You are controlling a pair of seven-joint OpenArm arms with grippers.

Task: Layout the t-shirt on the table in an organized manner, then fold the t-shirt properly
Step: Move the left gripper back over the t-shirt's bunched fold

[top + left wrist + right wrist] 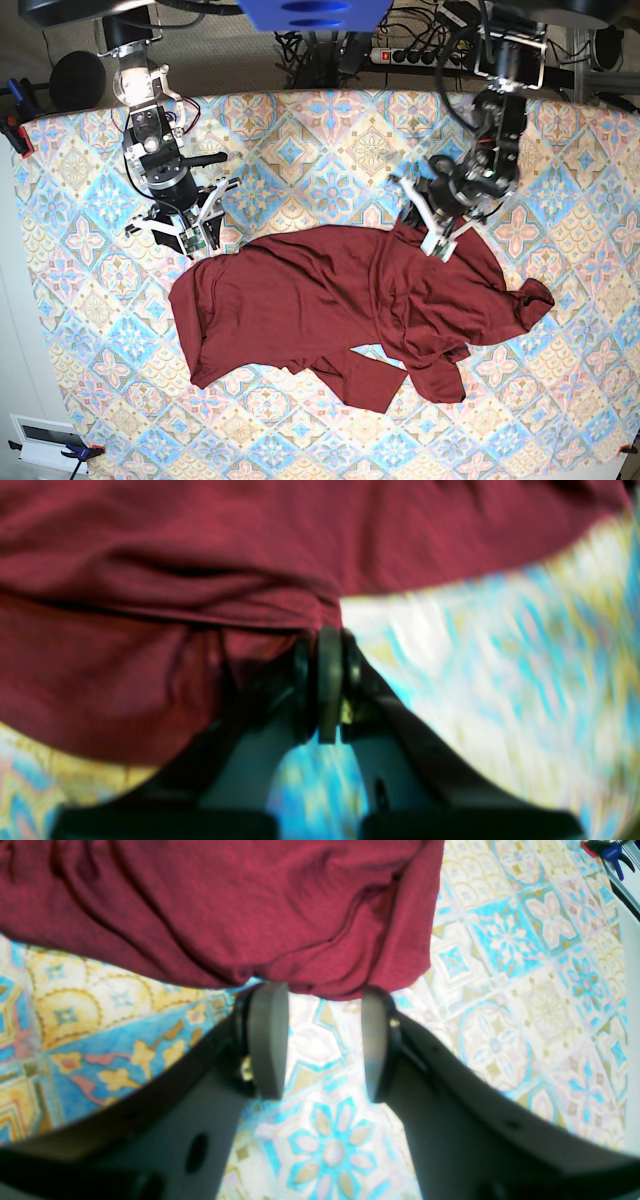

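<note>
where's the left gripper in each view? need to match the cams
Left wrist: left gripper at centre, jaws shut, pinching an edge of the t-shirt.
Right wrist: not in it; only the right gripper, open, at the shirt's edge.
Base: left gripper right of centre, at the shirt's upper edge.
Shared landmark: the maroon t-shirt on the tile-pattern table.
</note>
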